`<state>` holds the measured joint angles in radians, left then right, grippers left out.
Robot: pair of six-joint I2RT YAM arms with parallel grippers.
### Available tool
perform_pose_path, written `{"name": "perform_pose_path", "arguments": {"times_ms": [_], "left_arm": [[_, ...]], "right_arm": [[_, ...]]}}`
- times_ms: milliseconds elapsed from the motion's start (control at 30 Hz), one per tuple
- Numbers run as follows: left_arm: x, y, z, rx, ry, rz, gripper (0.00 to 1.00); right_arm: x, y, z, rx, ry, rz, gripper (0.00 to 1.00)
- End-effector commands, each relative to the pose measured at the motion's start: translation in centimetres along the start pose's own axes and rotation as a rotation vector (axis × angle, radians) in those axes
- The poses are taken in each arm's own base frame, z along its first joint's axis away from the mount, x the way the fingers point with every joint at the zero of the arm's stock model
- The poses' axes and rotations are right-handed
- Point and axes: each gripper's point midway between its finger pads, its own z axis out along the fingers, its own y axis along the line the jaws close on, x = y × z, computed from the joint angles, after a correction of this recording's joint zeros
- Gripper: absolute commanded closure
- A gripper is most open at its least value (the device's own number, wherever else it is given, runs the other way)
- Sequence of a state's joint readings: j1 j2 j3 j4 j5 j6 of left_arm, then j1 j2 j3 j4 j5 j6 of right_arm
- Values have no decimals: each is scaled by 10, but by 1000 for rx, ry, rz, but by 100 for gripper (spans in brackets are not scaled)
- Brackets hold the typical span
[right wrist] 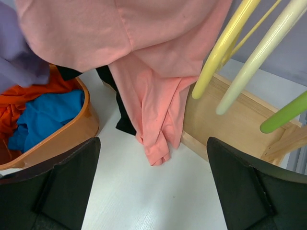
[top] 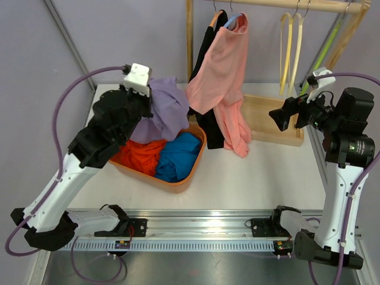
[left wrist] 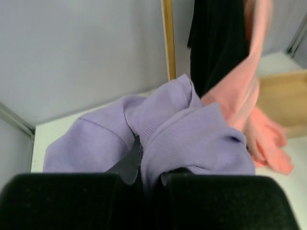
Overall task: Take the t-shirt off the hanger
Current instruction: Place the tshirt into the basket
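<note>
A purple t-shirt [top: 166, 110] hangs bunched from my left gripper [top: 145, 98] over the orange basket [top: 184, 181]. In the left wrist view the jaws [left wrist: 151, 177] are shut on a fold of the purple t-shirt [left wrist: 192, 139]; no hanger shows in it. A pink t-shirt [top: 222, 71] hangs on a blue hanger [top: 233, 19] from the wooden rail [top: 297, 5], its hem touching the table. My right gripper [top: 279, 117] is open and empty, to the right of the pink t-shirt [right wrist: 144, 43].
A black garment [top: 208, 53] hangs behind the pink one. The basket holds orange and blue clothes [top: 178, 155]. A wooden tray [top: 267, 127] sits under the rail. Yellow hangers [top: 292, 47] and a green hanger [top: 323, 53] hang close to the right gripper.
</note>
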<state>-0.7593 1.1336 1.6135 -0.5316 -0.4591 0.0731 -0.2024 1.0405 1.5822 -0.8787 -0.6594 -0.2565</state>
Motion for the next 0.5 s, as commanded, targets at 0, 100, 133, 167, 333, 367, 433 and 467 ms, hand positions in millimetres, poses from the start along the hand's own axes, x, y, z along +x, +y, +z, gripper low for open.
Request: {"name": "perform_pose_path", "arguments": {"times_ms": [0,100,133,167,333,367,433,467], "left_arm": [[69,-18,17,53,153,11,100],[105,-18,22,59,212,-38,100],[133,-14,25,49,269,-45,100],[146,-21,27,81,288,-83,100],[237,-34,32,127,493,-169,100],[253,-45,33,163,544,-215,100],[274,-57,34,212,591,-280,100],[291,-71,31,259,634,-339,100]], "right_arm": [[-26,15,-12,-51,-93,-91,1],[-29,18,-16,-51,-106,-102,1],[-30,19,-17,-52,-113,-105,1],[-31,20,-18,-55,-119,-108,1],[-73,43,-42,-82,-268,-178,1],[-80,51,-48,-108,-297,-193,1],[-94,60,-57,-130,-341,-205,0],[-97,66,-58,-157,-345,-202,1]]}}
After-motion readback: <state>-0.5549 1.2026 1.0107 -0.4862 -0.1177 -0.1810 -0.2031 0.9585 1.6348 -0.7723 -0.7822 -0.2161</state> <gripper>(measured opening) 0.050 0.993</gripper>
